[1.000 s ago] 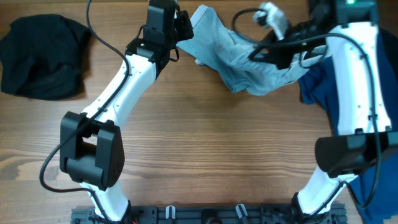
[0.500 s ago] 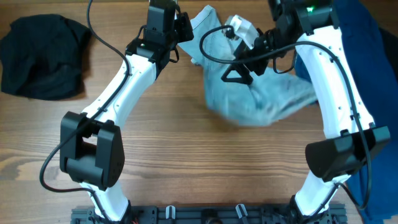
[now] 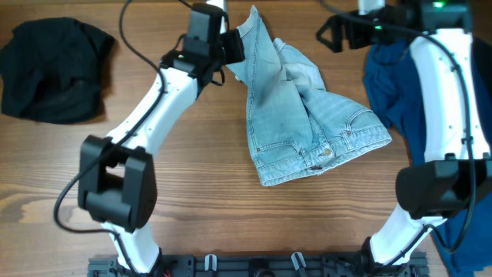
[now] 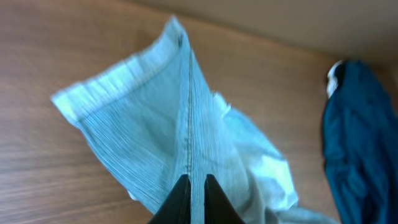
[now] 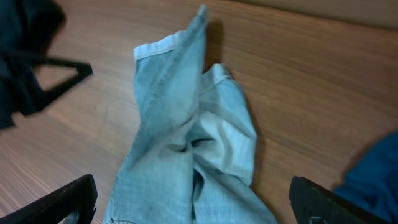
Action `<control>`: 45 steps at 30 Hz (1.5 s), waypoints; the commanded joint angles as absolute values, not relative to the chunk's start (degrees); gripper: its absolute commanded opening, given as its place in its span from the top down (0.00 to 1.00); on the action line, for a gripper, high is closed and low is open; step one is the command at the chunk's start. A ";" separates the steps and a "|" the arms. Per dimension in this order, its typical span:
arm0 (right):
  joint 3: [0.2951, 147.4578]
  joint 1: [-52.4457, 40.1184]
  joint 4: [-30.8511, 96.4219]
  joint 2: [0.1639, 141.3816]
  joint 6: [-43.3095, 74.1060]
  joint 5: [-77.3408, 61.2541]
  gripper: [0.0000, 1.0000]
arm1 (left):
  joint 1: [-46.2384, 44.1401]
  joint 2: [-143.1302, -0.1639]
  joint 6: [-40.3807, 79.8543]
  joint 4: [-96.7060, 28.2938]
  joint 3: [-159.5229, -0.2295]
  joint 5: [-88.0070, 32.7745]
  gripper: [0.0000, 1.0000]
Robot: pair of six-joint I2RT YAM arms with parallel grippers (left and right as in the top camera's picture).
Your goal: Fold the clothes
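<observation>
The pale-blue denim shorts (image 3: 300, 115) lie spread on the wooden table, waistband and pockets toward the front right, one leg reaching back to the far edge. My left gripper (image 3: 234, 48) is empty above that leg. In the left wrist view its jaws (image 4: 198, 186) hover above a stitched seam of the shorts (image 4: 161, 124). My right gripper (image 3: 332, 32) hovers open at the back, clear of the cloth. In the right wrist view the shorts (image 5: 180, 124) lie between and below its widely spread fingers (image 5: 62, 199), untouched.
A dark-blue garment (image 3: 388, 85) lies bunched at the right edge, partly under the right arm, and shows in the left wrist view too (image 4: 357, 137). A black garment (image 3: 54, 69) sits at the far left. Bare wood (image 3: 231, 215) fills the front half.
My right gripper opened, let go of the shorts and pulled back to the far right. The shorts dropped and now lie flat. The left gripper held nothing.
</observation>
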State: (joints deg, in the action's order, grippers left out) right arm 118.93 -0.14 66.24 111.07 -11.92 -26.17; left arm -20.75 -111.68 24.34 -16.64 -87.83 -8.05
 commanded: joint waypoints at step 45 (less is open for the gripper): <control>118.80 -0.67 64.58 109.40 0.19 -28.86 0.00 | -23.27 -97.71 38.59 -62.15 -86.06 -2.00 0.96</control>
